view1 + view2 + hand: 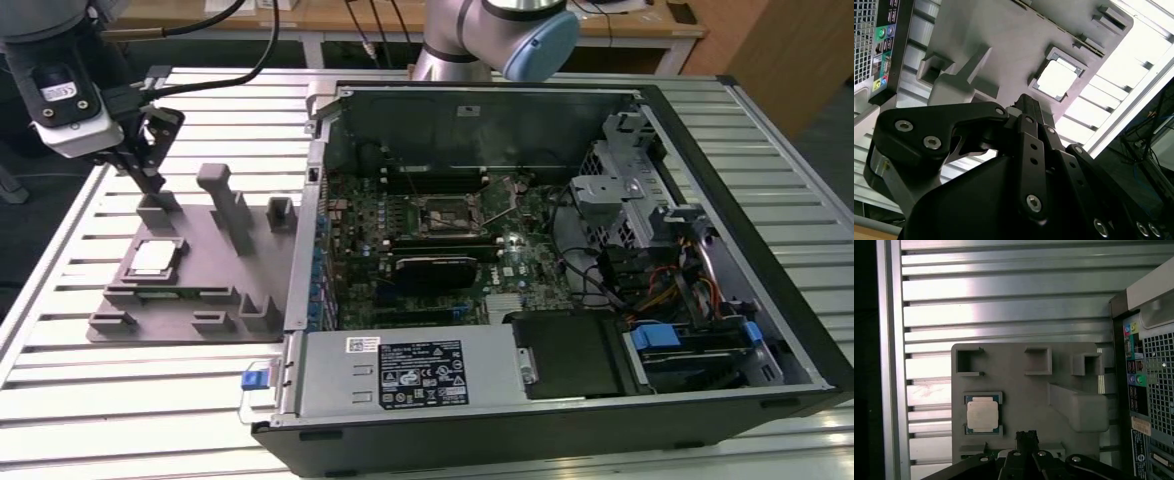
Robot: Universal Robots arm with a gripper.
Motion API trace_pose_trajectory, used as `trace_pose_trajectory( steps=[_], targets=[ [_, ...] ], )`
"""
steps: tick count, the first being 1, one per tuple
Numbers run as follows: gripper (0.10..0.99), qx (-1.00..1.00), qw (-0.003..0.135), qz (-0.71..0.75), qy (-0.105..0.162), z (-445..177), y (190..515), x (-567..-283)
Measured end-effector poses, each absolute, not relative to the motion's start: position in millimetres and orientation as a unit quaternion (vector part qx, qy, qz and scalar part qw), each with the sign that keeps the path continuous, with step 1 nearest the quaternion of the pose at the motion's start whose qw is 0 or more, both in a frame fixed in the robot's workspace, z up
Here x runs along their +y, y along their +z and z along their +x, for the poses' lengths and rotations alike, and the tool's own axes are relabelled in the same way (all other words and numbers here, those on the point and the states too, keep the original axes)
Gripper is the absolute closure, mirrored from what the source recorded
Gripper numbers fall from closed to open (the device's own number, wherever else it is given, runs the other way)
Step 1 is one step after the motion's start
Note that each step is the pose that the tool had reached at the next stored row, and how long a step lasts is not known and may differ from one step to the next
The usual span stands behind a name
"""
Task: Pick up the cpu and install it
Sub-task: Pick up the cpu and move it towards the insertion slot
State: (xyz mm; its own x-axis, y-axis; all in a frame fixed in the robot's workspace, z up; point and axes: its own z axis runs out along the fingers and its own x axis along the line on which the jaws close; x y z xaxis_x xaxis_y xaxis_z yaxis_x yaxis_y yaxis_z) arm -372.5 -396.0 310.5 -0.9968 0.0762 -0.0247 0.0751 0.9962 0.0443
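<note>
The cpu is a small square chip with a shiny silver top, lying flat in a pocket of the grey fixture plate at the exterior view's left. It also appears in both wrist views. My gripper hangs over the far edge of the fixture, a short way behind the cpu and not touching it. Its black fingers stand together, shut on nothing. The open socket sits in the middle of the motherboard inside the open computer case.
Grey upright blocks rise from the fixture close beside the gripper. The case wall stands just right of the fixture. Its rear ports face the fixture. Everything rests on a slatted metal table.
</note>
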Motion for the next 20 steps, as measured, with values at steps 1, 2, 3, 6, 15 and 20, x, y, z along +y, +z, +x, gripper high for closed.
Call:
trace_pose_trajectory(
  steps=[1,2,3,6,15,20],
  targets=[
    [0.98,0.999,0.013,0.038,0.022,-373,310,-396],
    [0.98,0.999,0.013,0.038,0.022,-373,310,-396],
    [0.98,0.999,0.013,0.038,0.022,-373,310,-396],
    [0.98,0.999,0.013,0.038,0.022,-373,310,-396],
    [0.98,0.999,0.013,0.038,0.022,-381,303,-396],
    [0.98,0.999,0.013,0.038,0.022,-391,291,-396]
  ],
)
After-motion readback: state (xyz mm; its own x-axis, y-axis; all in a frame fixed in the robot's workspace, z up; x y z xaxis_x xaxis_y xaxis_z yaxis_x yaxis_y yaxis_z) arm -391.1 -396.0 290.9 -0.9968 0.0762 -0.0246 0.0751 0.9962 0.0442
